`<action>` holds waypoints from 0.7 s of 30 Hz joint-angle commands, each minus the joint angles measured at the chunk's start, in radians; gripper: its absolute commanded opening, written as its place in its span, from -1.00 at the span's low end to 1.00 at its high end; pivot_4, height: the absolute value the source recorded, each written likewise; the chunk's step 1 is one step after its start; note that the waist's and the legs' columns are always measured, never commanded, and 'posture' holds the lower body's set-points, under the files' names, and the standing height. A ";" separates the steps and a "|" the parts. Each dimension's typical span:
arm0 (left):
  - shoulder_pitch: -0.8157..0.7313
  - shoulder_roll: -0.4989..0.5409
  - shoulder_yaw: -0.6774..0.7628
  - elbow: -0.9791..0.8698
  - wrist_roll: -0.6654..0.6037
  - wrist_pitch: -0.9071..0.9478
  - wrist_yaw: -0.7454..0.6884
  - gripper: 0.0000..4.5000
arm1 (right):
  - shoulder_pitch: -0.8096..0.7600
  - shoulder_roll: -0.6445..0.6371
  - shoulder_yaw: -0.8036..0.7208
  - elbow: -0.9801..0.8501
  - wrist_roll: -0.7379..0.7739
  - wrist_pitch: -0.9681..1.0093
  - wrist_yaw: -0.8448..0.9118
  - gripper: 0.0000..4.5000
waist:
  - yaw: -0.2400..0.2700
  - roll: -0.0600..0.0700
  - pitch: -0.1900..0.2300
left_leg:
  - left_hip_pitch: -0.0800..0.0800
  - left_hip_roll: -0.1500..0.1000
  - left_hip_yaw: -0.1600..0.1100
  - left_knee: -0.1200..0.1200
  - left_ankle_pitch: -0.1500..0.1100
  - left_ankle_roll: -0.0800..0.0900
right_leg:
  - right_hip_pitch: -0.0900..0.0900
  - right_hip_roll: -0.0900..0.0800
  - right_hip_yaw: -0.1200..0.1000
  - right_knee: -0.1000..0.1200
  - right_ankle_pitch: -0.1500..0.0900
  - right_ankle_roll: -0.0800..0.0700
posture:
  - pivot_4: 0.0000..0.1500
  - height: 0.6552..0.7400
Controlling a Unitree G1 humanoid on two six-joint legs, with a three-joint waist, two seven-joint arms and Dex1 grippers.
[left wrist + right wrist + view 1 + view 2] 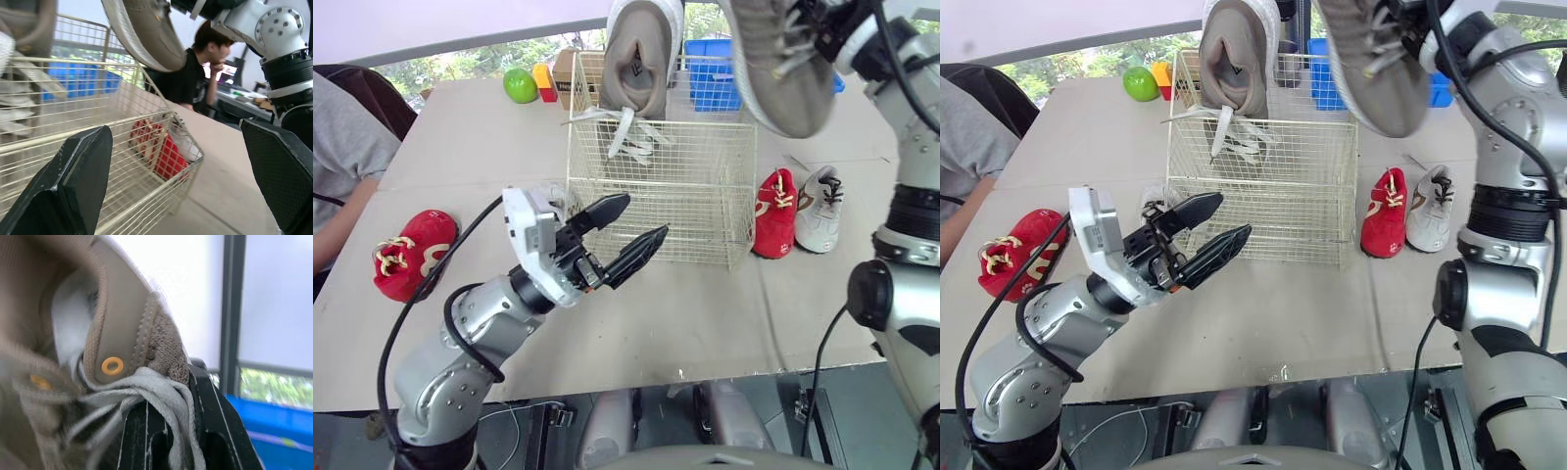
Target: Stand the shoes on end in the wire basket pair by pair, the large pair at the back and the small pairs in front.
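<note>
Tabletop [460, 127], right pincer [818, 27] aloft clamping large shoe [773, 69], left pincer [646, 217] spread before basket [705, 186]

Wire basket [656, 196]: upright tan shoe [641, 59] fills far-left corner; second tan shoe [773, 69] hangs above right edge; near half open.

A lab or office: person [191, 73] at a desk [244, 101] with monitor [228, 74]

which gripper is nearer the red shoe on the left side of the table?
Left. The left gripper is open before the wire basket, right of that red shoe. The right gripper is high over the basket's right side, shut on a large tan shoe.
</note>
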 commanded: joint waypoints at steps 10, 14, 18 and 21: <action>0.091 0.005 0.064 -0.061 0.040 -0.116 0.010 1.00 | -0.078 0.131 -0.008 -0.017 -0.036 -0.250 -0.119 -1.00 | -0.003 0.000 0.000 | 0.000 0.000 0.000 -0.001 0.000 0.000 | 0.000 0.000 0.000 0.000 0.000 0.000 | 1.00 1.00; 0.076 0.013 0.064 -0.048 0.048 -0.124 0.015 1.00 | -0.103 0.192 -0.009 0.129 -0.066 -0.398 -0.114 -1.00 | -0.006 0.000 0.000 | 0.002 0.000 0.000 -0.002 0.000 0.000 | 0.000 0.000 0.000 0.000 0.000 0.000 | 1.00 1.00; 0.026 0.023 0.064 -0.042 0.047 -0.109 0.055 1.00 | -0.125 0.236 -0.014 0.268 -0.065 -0.505 -0.099 -1.00 | -0.003 0.000 0.000 | 0.002 0.000 0.000 -0.002 0.000 0.000 | 0.000 0.000 -0.001 0.000 0.000 0.000 | 1.00 1.00; 0.014 0.017 0.062 -0.040 0.047 -0.113 0.076 1.00 | -0.074 0.270 -0.003 0.360 -0.097 -0.614 -0.092 -1.00 | -0.007 0.000 0.000 | 0.002 0.000 0.000 -0.003 0.000 0.000 | 0.000 0.000 0.001 -0.001 0.000 0.000 | 1.00 1.00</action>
